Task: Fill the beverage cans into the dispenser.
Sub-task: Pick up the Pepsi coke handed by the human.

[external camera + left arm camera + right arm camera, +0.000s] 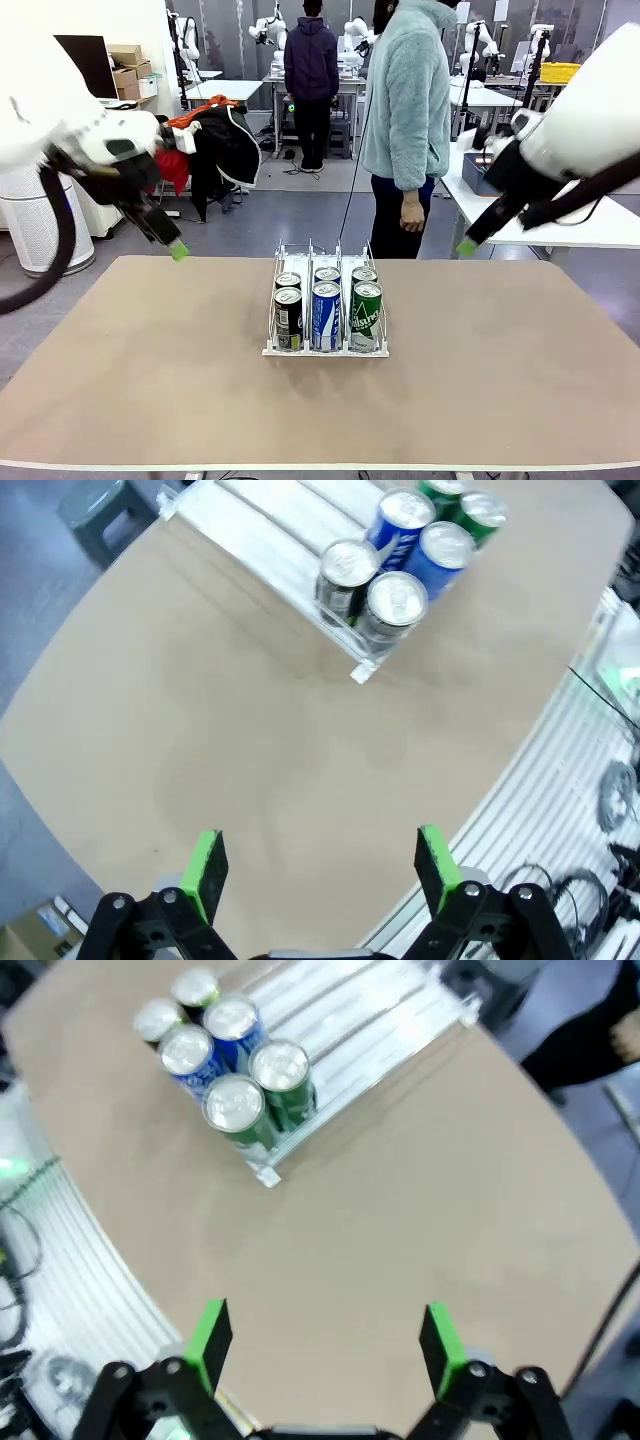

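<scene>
Front view: the dispenser (325, 351) sits in the middle of the table (130, 380). Its long axis runs from robot to person, with the low lip facing the robot. Six beverage cans (326, 315) stand upright in it, silver tops up, two per lane, crowded against the lip. The left gripper (320, 865) and right gripper (322, 1345) hang above the tabletop on either side, jaws spread wide, holding nothing.

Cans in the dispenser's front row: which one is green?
The green can in the right lane. The middle can is blue-and-white and the left can black.
</scene>
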Robot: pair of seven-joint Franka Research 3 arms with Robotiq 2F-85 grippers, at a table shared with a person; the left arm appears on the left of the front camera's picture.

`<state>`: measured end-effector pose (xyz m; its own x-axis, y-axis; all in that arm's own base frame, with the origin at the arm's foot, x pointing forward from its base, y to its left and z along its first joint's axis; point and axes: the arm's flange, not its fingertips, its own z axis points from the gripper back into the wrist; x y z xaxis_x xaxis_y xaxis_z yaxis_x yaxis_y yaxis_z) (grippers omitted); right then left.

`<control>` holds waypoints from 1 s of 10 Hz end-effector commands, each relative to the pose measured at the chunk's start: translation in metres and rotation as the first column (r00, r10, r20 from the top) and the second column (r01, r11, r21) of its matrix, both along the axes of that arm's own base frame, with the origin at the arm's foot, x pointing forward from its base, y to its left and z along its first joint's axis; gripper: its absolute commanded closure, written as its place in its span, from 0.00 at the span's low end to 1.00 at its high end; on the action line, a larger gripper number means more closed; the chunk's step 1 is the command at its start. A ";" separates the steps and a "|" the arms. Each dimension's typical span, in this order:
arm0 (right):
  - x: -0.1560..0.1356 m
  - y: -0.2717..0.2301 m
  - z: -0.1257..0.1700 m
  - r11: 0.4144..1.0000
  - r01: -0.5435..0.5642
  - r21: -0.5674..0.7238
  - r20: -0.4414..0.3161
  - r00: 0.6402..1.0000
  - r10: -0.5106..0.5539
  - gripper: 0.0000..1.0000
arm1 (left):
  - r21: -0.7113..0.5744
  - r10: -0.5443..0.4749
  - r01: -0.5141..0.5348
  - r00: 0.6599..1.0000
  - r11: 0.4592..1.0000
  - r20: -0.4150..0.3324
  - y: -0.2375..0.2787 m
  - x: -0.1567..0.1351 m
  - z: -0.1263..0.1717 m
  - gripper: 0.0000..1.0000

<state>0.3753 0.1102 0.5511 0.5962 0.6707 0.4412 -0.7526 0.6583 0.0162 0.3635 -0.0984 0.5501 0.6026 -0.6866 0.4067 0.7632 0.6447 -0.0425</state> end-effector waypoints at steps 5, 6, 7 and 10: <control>-0.007 -0.034 0.066 0.988 -0.112 0.108 -0.052 0.992 0.118 0.00 | -0.015 -0.078 0.079 0.996 0.997 0.032 0.027 -0.003 0.072 0.00; -0.007 -0.034 0.066 0.988 -0.112 0.108 -0.052 0.992 0.118 0.00 | -0.015 -0.078 0.079 0.996 0.997 0.032 0.027 -0.003 0.072 0.00; -0.007 -0.034 0.066 0.988 -0.112 0.108 -0.052 0.992 0.118 0.00 | -0.015 -0.078 0.079 0.996 0.997 0.032 0.027 -0.003 0.072 0.00; -0.008 -0.033 0.070 0.991 -0.096 0.098 -0.068 0.992 0.103 0.00 | 0.003 -0.070 0.070 0.997 0.998 0.039 0.024 -0.002 0.075 0.00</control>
